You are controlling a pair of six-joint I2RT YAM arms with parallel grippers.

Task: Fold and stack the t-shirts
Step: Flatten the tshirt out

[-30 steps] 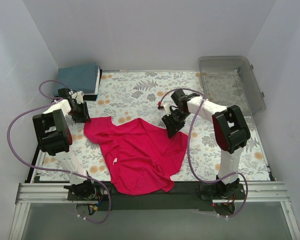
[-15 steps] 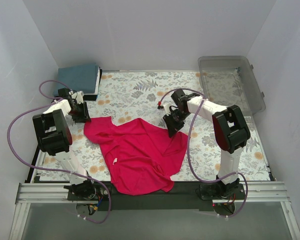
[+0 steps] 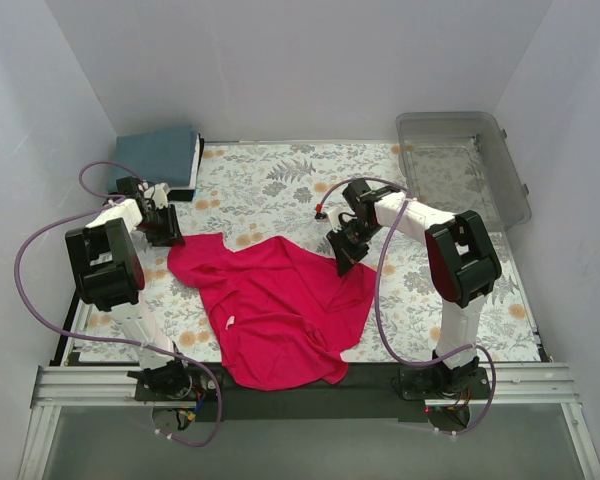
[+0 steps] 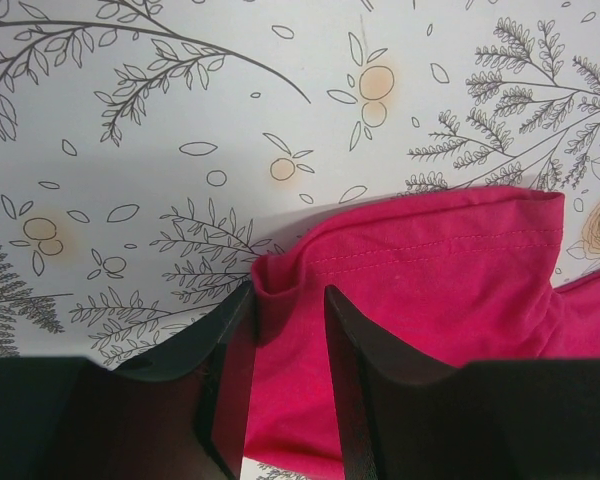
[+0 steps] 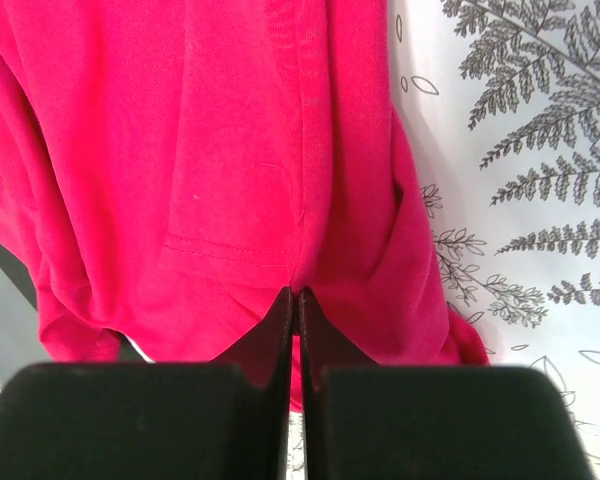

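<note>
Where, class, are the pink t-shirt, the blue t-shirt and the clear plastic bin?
pink t-shirt (image 3: 280, 300), top external view, middle of its spread body.
blue t-shirt (image 3: 160, 155), top external view, top face of the folded cloth.
clear plastic bin (image 3: 510, 185), top external view, right wall.

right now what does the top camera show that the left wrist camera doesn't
Only the top view shows the folded blue shirt in the far-left corner, the clear bin at far right, the white neck label, and the right end effector at the pink shirt's right edge. Only the left wrist view shows the left end effector with a bunched fold of the hem between its fingers, and the hem stitching. Both show the pink shirt on the floral tablecloth.
</note>
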